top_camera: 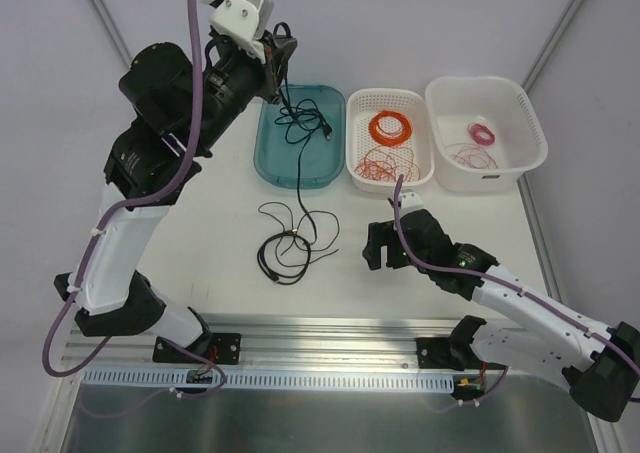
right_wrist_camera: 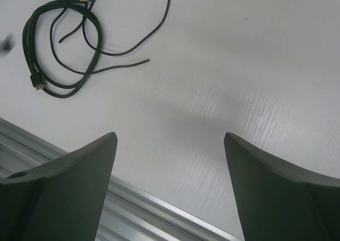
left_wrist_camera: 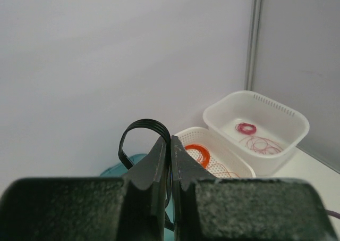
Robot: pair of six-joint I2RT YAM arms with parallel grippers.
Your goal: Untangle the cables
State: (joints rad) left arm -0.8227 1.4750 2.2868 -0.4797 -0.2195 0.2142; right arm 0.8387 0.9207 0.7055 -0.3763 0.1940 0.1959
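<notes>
Black cord [left_wrist_camera: 143,122], teal tray [top_camera: 268,163], white basket [top_camera: 357,153], tub [top_camera: 530,123]

Strung from the clamped jaws of the raised left gripper [left_wrist_camera: 170,142], a black cord [top_camera: 297,236] hangs over the teal tray [top_camera: 268,163], with separate loose loops on the tabletop [top_camera: 220,273] in front of the tray. Bare tabletop lies free between those loops and the right gripper [top_camera: 368,246], its jaws spread wide. The tray, white basket [top_camera: 352,163] and white tub [top_camera: 520,113] stand side by side, walling the far edge.
</notes>
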